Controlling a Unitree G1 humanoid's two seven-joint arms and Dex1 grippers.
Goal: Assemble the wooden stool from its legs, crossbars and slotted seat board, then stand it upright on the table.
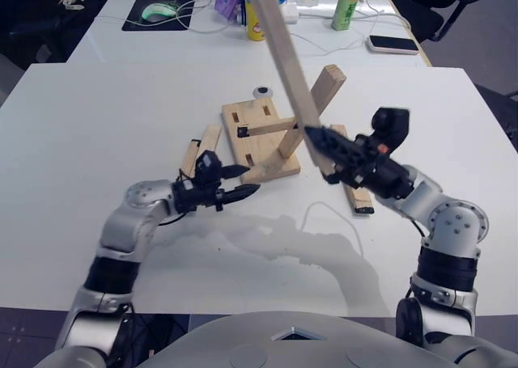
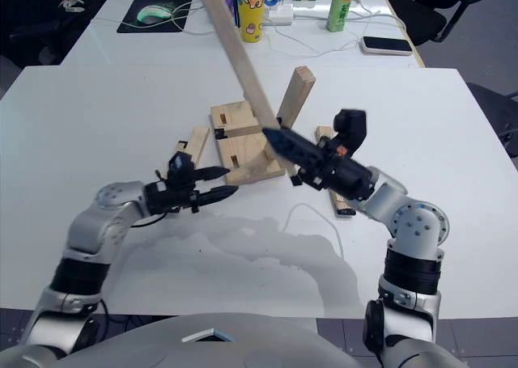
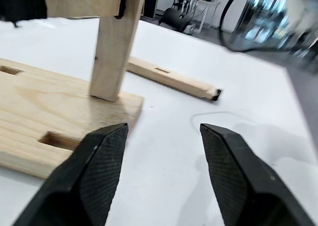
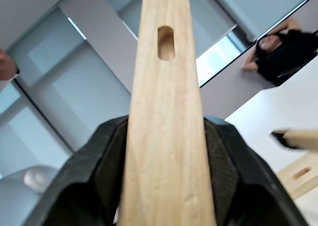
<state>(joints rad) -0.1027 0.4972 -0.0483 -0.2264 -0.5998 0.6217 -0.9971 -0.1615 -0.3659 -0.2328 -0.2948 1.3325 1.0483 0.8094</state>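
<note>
You were only partway through. The seat board (image 1: 255,145) lay flat on the tabletop (image 1: 97,125) with one leg (image 1: 312,109) stuck in it, leaning, and a crossbar (image 1: 267,129) joined to that leg. Your right gripper (image 1: 316,133) had its fingers pinching a second leg (image 1: 283,44), held up over the board. Your left gripper (image 1: 249,179) sat by the board's near corner, fingers spread, holding nothing. A left stick (image 1: 201,148) and a right stick (image 1: 356,196) lay loose beside the board. The stool was not standing yet.

Seat board (image 1: 251,154) lies mid-desk (image 1: 81,141), w/ tilted leg (image 1: 314,105) standing on it. Loose leg (image 1: 202,145) just left of board, second loose leg (image 1: 356,194) to its right. Left claw (image 1: 251,179) just in front of board's near-left corner. Right claw (image 1: 314,133) above board's right edge, long leg (image 1: 283,52) slanting up from it.
</note>
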